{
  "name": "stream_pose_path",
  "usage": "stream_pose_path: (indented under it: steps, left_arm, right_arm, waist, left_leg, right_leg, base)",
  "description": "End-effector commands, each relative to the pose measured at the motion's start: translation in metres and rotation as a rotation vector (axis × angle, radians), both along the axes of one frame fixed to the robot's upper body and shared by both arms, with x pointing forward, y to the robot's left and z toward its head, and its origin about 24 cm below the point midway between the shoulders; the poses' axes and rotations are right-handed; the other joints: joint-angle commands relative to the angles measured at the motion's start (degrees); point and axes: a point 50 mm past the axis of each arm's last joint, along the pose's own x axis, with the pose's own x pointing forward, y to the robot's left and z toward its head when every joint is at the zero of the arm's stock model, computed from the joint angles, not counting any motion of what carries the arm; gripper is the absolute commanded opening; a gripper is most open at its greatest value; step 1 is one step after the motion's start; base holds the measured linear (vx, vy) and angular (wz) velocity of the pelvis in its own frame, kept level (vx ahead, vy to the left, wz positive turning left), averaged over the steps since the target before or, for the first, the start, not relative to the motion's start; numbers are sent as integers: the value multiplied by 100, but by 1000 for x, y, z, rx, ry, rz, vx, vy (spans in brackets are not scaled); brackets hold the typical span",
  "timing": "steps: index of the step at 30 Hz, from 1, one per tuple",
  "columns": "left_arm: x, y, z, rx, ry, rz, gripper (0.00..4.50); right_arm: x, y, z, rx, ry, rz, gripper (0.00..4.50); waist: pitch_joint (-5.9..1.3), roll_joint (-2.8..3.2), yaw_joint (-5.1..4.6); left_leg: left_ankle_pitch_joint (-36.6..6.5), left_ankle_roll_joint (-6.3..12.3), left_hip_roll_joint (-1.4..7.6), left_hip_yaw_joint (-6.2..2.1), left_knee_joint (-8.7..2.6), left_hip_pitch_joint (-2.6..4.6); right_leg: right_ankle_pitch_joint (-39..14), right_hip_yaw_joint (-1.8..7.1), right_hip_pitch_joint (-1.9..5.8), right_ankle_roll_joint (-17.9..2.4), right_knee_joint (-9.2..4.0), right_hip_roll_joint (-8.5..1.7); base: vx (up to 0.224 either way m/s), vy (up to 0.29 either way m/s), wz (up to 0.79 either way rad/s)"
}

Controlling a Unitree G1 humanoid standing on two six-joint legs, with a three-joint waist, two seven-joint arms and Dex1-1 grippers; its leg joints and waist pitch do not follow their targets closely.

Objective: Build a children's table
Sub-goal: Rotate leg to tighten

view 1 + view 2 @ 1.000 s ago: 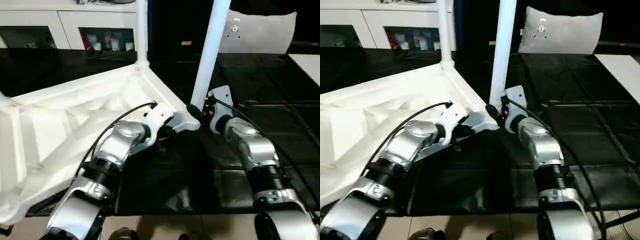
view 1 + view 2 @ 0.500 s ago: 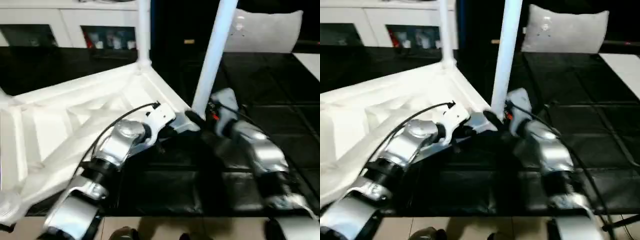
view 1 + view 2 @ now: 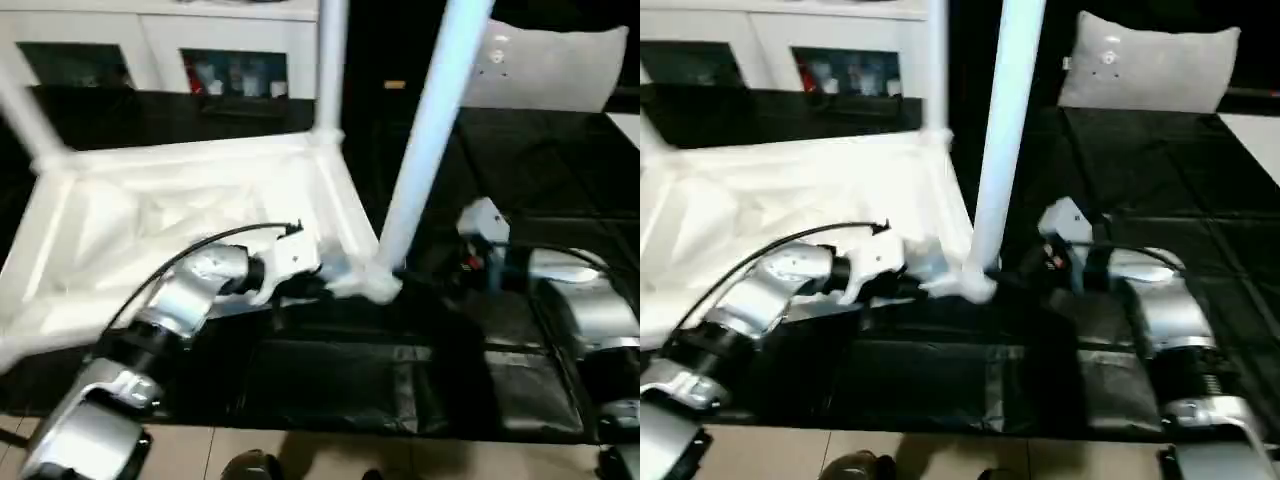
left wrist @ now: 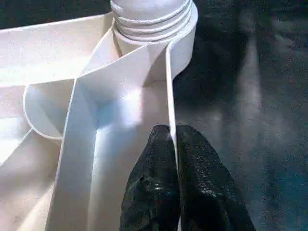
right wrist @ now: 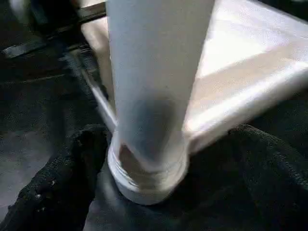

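Table [image 3: 190,215] lies upside down on black floor mat [image 3: 340,385], ribbed underside up, legs rising from corner sockets; near leg [image 3: 430,140] stands between the arms.

L wrist view: left gripper [image 4: 174,144] pinching thin edge rib of table, fingers pressed onto it, just beside threaded leg base.

R wrist view: right gripper [image 5: 159,159] spread wide, black fingers [image 5: 53,183] either side of leg base, not clamping.

Head views add: white cabinet [image 3: 170,45] w/ dark glass behind, grey pillow [image 3: 1150,65] far right.

Black tiled floor mat [image 3: 560,200], upturned white children's table [image 3: 180,220] lying directly on it
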Motion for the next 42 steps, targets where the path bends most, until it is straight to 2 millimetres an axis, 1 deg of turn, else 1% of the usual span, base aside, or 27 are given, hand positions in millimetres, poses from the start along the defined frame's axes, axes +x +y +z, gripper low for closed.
stream_pose_path:
  steps: [1, 3, 4, 7, 8, 10, 11, 12, 14, 15, 16, 17, 19, 22, 23, 26, 29, 30, 32, 34, 36, 37, 38, 39, 40, 41, 42]
  left_arm:
    - [-13, -9, -6, 22, 35, -127, 0]
    - [-16, -8, -6, 20, 51, -161, 0]
    - [-18, -8, -6, 21, 57, -181, 0]
    - [-19, -8, -6, 24, 62, -197, 0]
    - [-19, -7, -5, 26, 62, -206, 0]
    - [-20, -6, -5, 27, 63, -214, 0]
    - [-20, -6, -5, 30, 61, -219, 0]
    - [-20, -5, -5, 31, 60, -220, 0]
    - [-19, -4, -4, 36, 61, -223, 0]
    - [-19, -4, -4, 37, 61, -223, 0]
    - [-19, -4, -4, 37, 61, -223, 0]
    - [-19, -4, -4, 37, 61, -223, 0]
    - [-19, -4, -4, 38, 62, -225, 0]
    - [-19, -4, -5, 40, 60, -224, 0]
    - [-19, -4, -6, 43, 58, -221, 0]
    - [-19, -4, -6, 44, 57, -216, 0]
    - [-18, -4, -6, 44, 56, -215, 0]
    - [-17, -4, -7, 46, 55, -208, 0]
    - [-17, -3, -7, 47, 55, -204, 0]
    - [-13, -7, -7, 16, 56, -143, 0]
    - [-11, -9, -6, 3, 56, -126, 0]
    - [-11, -10, -6, -4, 57, -116, 0]
    - [-6, -22, -1, -75, 64, -42, 0]
    - [-6, -22, -1, -75, 64, -42, 0]
    - [-4, -28, 0, -98, 64, -13, 0]
    - [0, -35, 1, -115, 57, 34, 0]
    - [0, -35, 1, -115, 57, 34, 0]
  right_arm:
    - [-3, 0, 3, -12, 0, 52, 440]
    - [-4, -1, 3, -7, 11, 69, 440]
    - [-5, 0, 3, 4, 23, 87, 425]
    - [-6, 0, 3, 12, 31, 104, 402]
    - [-7, 0, 3, 18, 43, 118, 382]
    - [-9, 1, 2, 20, 49, 132, 382]
    - [-11, 2, 1, 26, 64, 153, 359]
    - [-12, 2, 0, 28, 70, 162, 359]
    - [-16, 3, -1, 36, 97, 194, 335]
    - [-16, 3, -1, 37, 100, 197, 335]
    - [-16, 3, -1, 37, 100, 197, 323]
    - [-16, 3, -1, 38, 102, 200, 323]
    - [-17, 4, -1, 40, 108, 202, 298]
    - [-17, 4, -2, 45, 118, 205, 282]
    - [-17, 5, -4, 52, 130, 211, 256]
    - [-19, 6, -5, 56, 141, 219, 248]
    - [-19, 7, -5, 57, 148, 224, 211]
    - [-21, 9, -5, 65, 158, 228, 211]
    - [-22, 10, -5, 70, 165, 231, 203]
    - [-23, 15, -7, 99, 179, 200, 195]
    - [-23, 17, -7, 104, 181, 189, 194]
    - [-23, 17, -8, 107, 182, 182, 193]
    - [-15, 25, -12, 118, 199, 52, 193]
    - [-15, 25, -12, 118, 199, 52, 193]
    - [-9, 29, -15, 107, 193, -31, 193]
    - [0, 34, -20, 88, 198, -150, 193]
    - [0, 34, -20, 88, 198, -150, 193]
  waist:
    - [-416, -36, 2]
    - [-418, -33, 8]
    - [-413, -52, 11]
    - [-405, -49, 38]
    - [-406, -54, 45]
    - [-410, -50, 50]
    - [-415, -50, 54]
    - [-418, -48, 60]
    - [-427, -55, 90]
    - [-433, -54, 101]
    - [-426, -51, 105]
    - [-425, -54, 109]
    - [-422, -53, 110]
    - [-428, -58, 111]
    - [-431, -56, 111]
    - [-438, -56, 113]
    - [-439, -57, 118]
    - [-437, -41, 116]
    - [-443, -51, 126]
    - [-440, -46, 134]
    - [-430, -52, 129]
    - [-410, -50, 124]
    - [-393, -39, 109]
    - [-379, -41, 93]
    - [-375, -52, 71]
    - [-369, -45, 39]
    - [-360, -52, 6]
  left_leg:
    - [-685, 621, 576, -230, -373, 153]
    - [-723, 566, 582, -234, -380, 152]
    - [-740, 549, 578, -226, -381, 166]
    - [-822, 512, 574, -225, -387, 164]
    - [-806, 502, 568, -226, -384, 160]
    - [-785, 498, 571, -229, -383, 157]
    - [-733, 509, 570, -230, -383, 160]
    - [-724, 527, 570, -228, -379, 162]
    - [-645, 577, 563, -223, -364, 155]
    - [-615, 591, 567, -224, -361, 154]
    - [-609, 597, 573, -226, -365, 154]
    - [-635, 590, 572, -229, -368, 154]
    - [-694, 551, 572, -230, -371, 160]
    - [-713, 515, 570, -230, -374, 162]
    - [-675, 523, 570, -228, -370, 162]
    - [-624, 549, 568, -229, -363, 153]
    - [-618, 548, 565, -229, -362, 156]
    - [-627, 542, 564, -228, -360, 155]
    - [-588, 550, 567, -231, -359, 157]
    - [-585, 562, 571, -230, -361, 164]
    - [-658, 529, 569, -231, -369, 161]
    - [-788, 465, 570, -229, -381, 167]
    - [-917, 381, 569, -232, -397, 181]
    - [-981, 324, 565, -234, -410, 187]
    - [-1134, 181, 563, -261, -432, 201]
    - [-1213, 82, 546, -275, -445, 188]
    - [-1271, 27, 538, -286, -462, 183]
  right_leg:
    - [-331, 295, 265, -1573, -352, -639]
    - [-403, 296, 266, -1576, -351, -642]
    - [-447, 298, 255, -1563, -356, -630]
    - [-643, 302, 251, -1516, -378, -637]
    - [-665, 305, 253, -1500, -378, -637]
    - [-672, 304, 256, -1484, -380, -645]
    - [-602, 298, 249, -1475, -367, -625]
    - [-577, 299, 250, -1477, -368, -626]
    - [-449, 299, 255, -1488, -352, -625]
    - [-406, 299, 256, -1489, -345, -629]
    - [-400, 298, 247, -1486, -344, -625]
    - [-448, 294, 245, -1482, -345, -631]
    - [-572, 294, 244, -1470, -362, -634]
    - [-637, 294, 250, -1460, -368, -632]
    - [-572, 295, 247, -1464, -359, -630]
    - [-480, 290, 253, -1481, -345, -629]
    - [-505, 289, 250, -1471, -348, -627]
    - [-515, 292, 248, -1470, -352, -630]
    - [-440, 292, 257, -1459, -343, -622]
    - [-422, 290, 247, -1468, -342, -621]
    - [-554, 290, 248, -1465, -362, -633]
    - [-783, 295, 240, -1431, -390, -637]
    - [-1019, 299, 231, -1414, -418, -640]
    - [-1162, 298, 223, -1400, -433, -629]
    - [-1510, 304, 229, -1322, -462, -657]
    - [-1750, 304, 237, -1242, -480, -663]
    - [-1855, 296, 230, -1203, -491, -655]
  base:
    - [0, 0, 0]
    - [0, 0, 0]
    - [0, 0, 0]
    - [0, 0, 0]
    - [0, 0, 0]
    - [0, 0, 0]
    - [0, 0, 0]
    - [0, 0, 0]
    - [0, 0, 0]
    - [0, 0, 0]
    - [0, 0, 0]
    - [0, 0, 0]
    - [0, 0, 0]
    - [0, 0, 0]
    - [0, 0, 0]
    - [0, 0, 0]
    - [0, 0, 0]
    - [0, 0, 0]
    - [0, 0, 0]
    - [0, 0, 0]
    - [0, 0, 0]
    - [0, 0, 0]
    - [0, 0, 0]
    - [0, 0, 0]
    - [0, 0, 0]
    - [0, 0, 0]
    - [0, 0, 0]
